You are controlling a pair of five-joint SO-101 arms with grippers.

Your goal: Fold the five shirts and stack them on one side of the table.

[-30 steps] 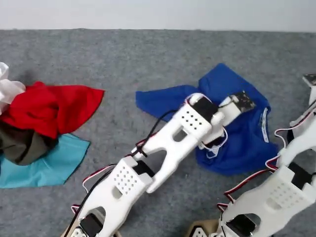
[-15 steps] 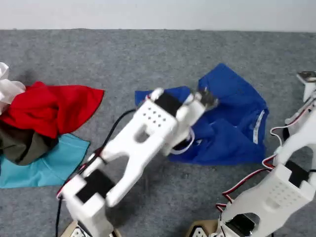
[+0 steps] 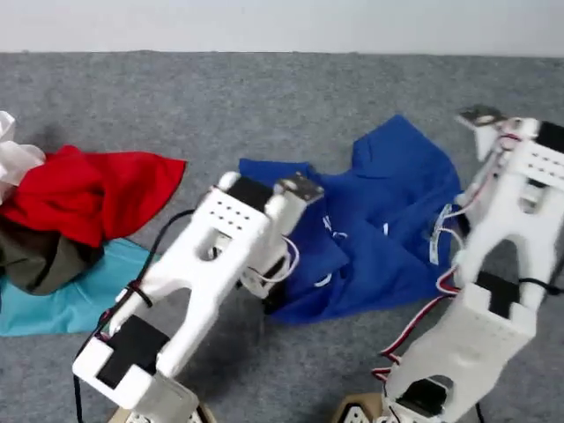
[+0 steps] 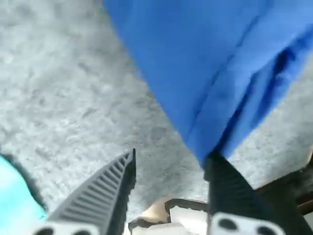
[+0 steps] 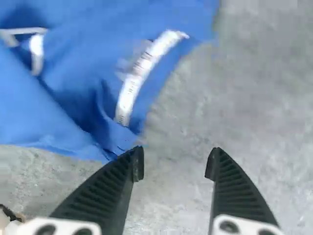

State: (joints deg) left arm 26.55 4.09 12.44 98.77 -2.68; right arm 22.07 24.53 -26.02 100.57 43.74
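Observation:
A crumpled blue shirt (image 3: 388, 229) lies right of the table's middle. The left arm (image 3: 229, 238) stands over its near left corner. In the left wrist view my left gripper (image 4: 171, 159) is open above grey carpet, and a hanging fold of the blue shirt (image 4: 205, 73) reaches down to one fingertip (image 4: 215, 169). The right arm (image 3: 511, 194) stands at the shirt's right edge. My right gripper (image 5: 176, 154) is open over bare carpet, just beside the blue shirt's hem (image 5: 73, 98) and its white label (image 5: 142, 68).
At the far left lies a pile of shirts: red (image 3: 97, 189) on top, teal (image 3: 88, 291) in front, a dark one (image 3: 40, 260) between, a white one (image 3: 13, 159) at the edge. Grey carpet (image 3: 264, 106) covers the table up to the back wall.
The left arm has swung to the left, and the blue shirt's near part has shifted left with it. The right arm has come in from the right edge to the shirt's right side.

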